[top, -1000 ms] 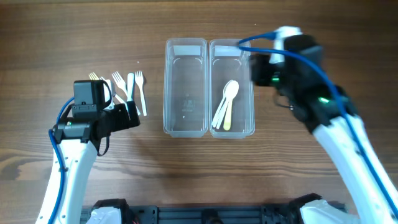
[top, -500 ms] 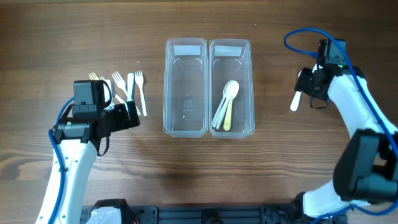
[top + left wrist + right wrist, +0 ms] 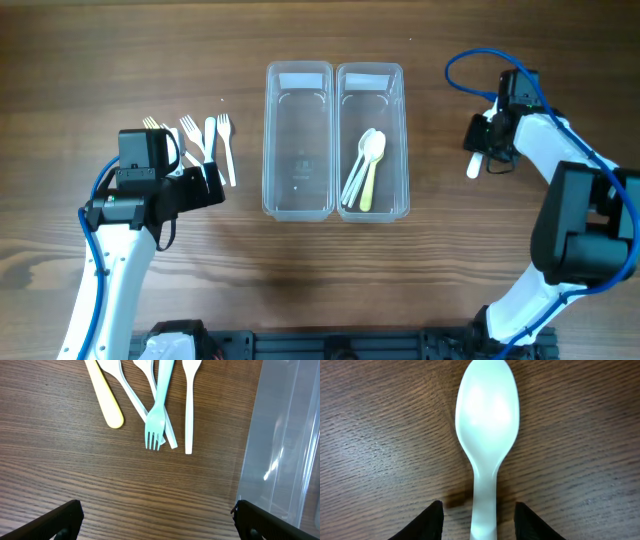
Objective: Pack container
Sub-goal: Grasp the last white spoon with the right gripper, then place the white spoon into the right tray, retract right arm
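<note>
Straddles the handle of the white spoon (image 3: 487,420) with right gripper (image 3: 477,522) spread, well right of the twin containers (image 3: 334,150). Holds left gripper (image 3: 157,520) wide apart, empty, near loose forks (image 3: 156,420) left of those twin containers.

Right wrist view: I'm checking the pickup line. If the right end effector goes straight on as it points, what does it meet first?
The white spoon: its handle lies between the open fingers of the right end effector, with the wooden table beneath. The remaining gap is unclear.
</note>
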Robot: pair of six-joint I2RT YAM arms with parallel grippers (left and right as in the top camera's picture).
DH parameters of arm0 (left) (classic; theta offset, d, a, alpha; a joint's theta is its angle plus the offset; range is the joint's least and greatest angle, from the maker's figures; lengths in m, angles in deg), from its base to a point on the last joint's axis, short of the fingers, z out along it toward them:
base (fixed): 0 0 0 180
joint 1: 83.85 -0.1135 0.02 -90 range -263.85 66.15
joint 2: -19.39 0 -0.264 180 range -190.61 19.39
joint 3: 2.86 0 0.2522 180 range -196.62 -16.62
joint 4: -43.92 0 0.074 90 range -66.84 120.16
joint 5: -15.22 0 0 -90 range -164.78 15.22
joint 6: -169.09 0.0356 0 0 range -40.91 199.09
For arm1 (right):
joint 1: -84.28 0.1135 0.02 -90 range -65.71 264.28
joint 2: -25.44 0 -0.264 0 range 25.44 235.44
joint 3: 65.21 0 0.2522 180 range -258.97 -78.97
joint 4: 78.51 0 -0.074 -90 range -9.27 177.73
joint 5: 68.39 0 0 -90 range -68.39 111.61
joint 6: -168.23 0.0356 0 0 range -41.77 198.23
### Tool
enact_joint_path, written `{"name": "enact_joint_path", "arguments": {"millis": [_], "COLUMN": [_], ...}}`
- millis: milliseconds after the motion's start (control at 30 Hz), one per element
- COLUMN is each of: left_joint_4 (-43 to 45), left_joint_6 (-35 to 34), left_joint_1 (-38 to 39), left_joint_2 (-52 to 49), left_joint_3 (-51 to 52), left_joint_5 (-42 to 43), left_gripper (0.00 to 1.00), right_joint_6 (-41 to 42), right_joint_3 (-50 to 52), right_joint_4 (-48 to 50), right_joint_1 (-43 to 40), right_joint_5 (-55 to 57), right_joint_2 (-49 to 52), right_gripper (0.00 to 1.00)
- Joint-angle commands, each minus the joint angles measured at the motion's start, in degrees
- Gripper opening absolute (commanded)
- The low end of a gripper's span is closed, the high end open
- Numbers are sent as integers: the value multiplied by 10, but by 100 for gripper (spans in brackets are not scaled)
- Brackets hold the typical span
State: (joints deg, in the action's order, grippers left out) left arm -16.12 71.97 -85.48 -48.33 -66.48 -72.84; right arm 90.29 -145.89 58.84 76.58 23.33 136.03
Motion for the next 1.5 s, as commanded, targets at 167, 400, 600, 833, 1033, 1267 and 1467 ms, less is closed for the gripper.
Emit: {"name": "enact_joint_path", "arguments": {"millis": [167,400,600,833,1033,1267,1467], "left_joint_4": [2,2,2,2,2,2,2], "left_joint_6": [9,9,9,9,9,9,9], "left_joint_1": [-2,-2,-2,-2,-2,-2,-2], "left_joint_2": [-2,-2,-2,-2,-2,-2,-2], "left_joint_3": [-12,-12,-12,-12,-12,-12,-12], "left_joint_5": [-3,-3,-3,-3,-3,-3,-3], "left_gripper": [100,100,100,100,100,100,100], "right_joint_6": [-16,-13,22,94,189,193,97], "right_joint_3": [3,-2,-49,-82,-44,-28,-45], "right_joint_4": [-3,-38,-104,-134,-98,-10,6], "right_joint_1": [-2,-2,3,116,291,336,335], "right_joint_5": [-5,-21,-104,-213,-100,-112,-149], "right_joint_2": [19,32,-69,-291,-257,-71,-149], "right_gripper": [36,6,4,4,4,5,57]}}
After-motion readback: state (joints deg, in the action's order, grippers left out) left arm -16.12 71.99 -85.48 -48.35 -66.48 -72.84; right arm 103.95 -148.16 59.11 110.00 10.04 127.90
